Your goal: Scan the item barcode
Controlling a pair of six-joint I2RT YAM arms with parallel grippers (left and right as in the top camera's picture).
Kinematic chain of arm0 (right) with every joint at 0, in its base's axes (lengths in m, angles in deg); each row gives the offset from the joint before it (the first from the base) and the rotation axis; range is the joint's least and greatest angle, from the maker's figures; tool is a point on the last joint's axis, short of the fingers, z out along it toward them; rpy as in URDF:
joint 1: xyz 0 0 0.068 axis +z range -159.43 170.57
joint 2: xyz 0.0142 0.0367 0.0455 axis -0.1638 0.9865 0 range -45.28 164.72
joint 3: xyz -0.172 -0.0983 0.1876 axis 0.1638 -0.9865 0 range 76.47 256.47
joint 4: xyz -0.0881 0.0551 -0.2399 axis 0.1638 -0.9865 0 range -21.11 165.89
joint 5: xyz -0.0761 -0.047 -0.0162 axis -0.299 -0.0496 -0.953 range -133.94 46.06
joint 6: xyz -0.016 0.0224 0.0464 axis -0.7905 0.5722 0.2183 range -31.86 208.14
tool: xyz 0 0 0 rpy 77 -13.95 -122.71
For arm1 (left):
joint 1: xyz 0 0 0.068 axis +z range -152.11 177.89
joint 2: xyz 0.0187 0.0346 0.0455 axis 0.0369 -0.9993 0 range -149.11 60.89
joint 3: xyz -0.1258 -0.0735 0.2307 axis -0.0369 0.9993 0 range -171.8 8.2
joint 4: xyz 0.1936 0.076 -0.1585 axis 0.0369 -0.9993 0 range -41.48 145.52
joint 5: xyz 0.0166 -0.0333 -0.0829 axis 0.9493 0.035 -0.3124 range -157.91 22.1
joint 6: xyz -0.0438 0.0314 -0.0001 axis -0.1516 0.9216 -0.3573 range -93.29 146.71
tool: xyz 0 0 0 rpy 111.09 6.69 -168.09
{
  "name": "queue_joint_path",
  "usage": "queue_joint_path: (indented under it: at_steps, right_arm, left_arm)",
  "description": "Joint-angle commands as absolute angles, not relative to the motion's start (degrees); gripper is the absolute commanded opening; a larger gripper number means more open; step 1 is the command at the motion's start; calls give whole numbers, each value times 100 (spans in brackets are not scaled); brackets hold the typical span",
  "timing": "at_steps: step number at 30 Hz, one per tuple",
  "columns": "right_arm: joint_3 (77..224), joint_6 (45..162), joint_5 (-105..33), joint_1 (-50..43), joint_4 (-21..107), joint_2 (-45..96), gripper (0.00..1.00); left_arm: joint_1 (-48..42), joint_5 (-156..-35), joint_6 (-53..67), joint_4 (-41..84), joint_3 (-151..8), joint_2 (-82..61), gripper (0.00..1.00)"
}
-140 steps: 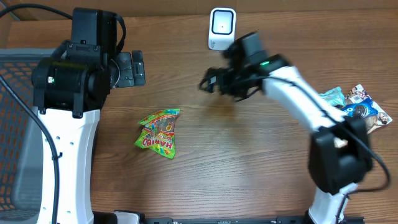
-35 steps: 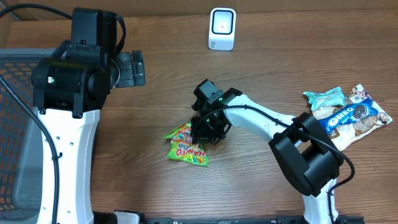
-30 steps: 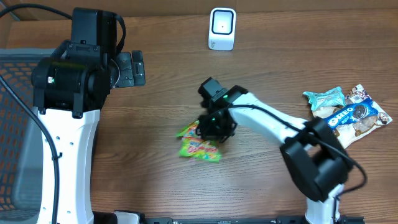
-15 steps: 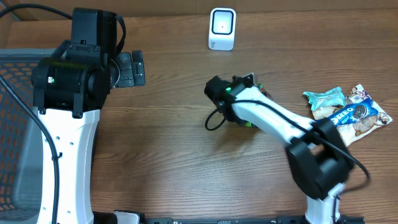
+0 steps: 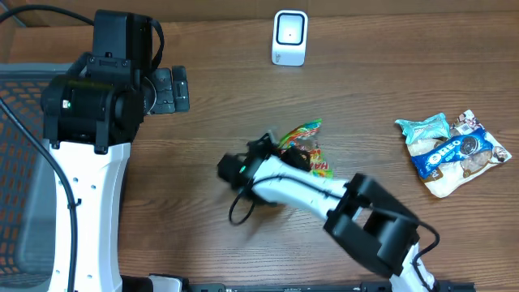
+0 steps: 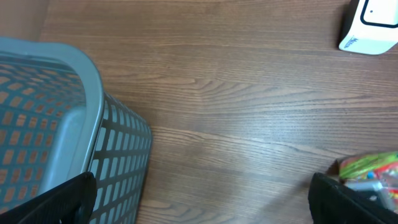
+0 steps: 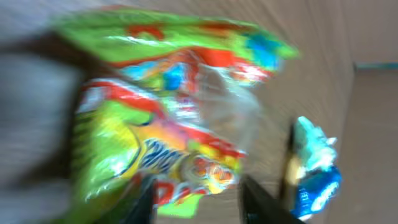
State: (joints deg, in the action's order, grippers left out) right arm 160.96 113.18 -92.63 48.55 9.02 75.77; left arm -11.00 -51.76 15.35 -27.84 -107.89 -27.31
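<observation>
The item, a green and yellow Haribo bag (image 5: 304, 146), lies on the wooden table just right of centre. It fills the blurred right wrist view (image 7: 168, 118) and shows at the lower right edge of the left wrist view (image 6: 370, 174). My right gripper (image 5: 282, 152) is at the bag's left edge, and in the wrist view (image 7: 204, 202) its dark fingers stand apart with the bag's lower edge between them. The white scanner (image 5: 289, 36) stands at the table's far edge. My left gripper (image 5: 170, 89) hovers open far to the left, holding nothing (image 6: 208, 208).
A grey mesh basket (image 5: 16, 162) stands at the left edge, close under the left gripper (image 6: 62, 124). Several snack packs (image 5: 454, 150) lie at the right edge, and they show blue in the right wrist view (image 7: 314, 174). The right arm's cable loops beside the wrist (image 5: 239, 211).
The right arm carried the bag up and right toward the scanner, then its wrist swung back left. Its jaws, shut on the bag earlier, now stand apart. The left arm has not moved.
</observation>
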Motion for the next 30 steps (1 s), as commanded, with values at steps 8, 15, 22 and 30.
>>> queue_joint_path:
  at_steps: [8,15,22,30]
  right_arm:
    - [16210,9987,-7995,5039,1883,7571,100]
    - [16203,9681,-7409,4208,2545,7573,90]
    - [16203,9215,-6175,3585,2141,7573,57]
    - [16540,9263,-5790,3620,1599,7518,4]
  left_arm:
    - [-1076,-5100,1662,-2786,-10857,-2762,99]
    - [-1076,-5100,1662,-2784,-10857,-2762,100]
    - [-1076,-5100,1662,-2786,-10857,-2762,100]
    - [-1076,-5102,1662,-2786,-10857,-2762,100]
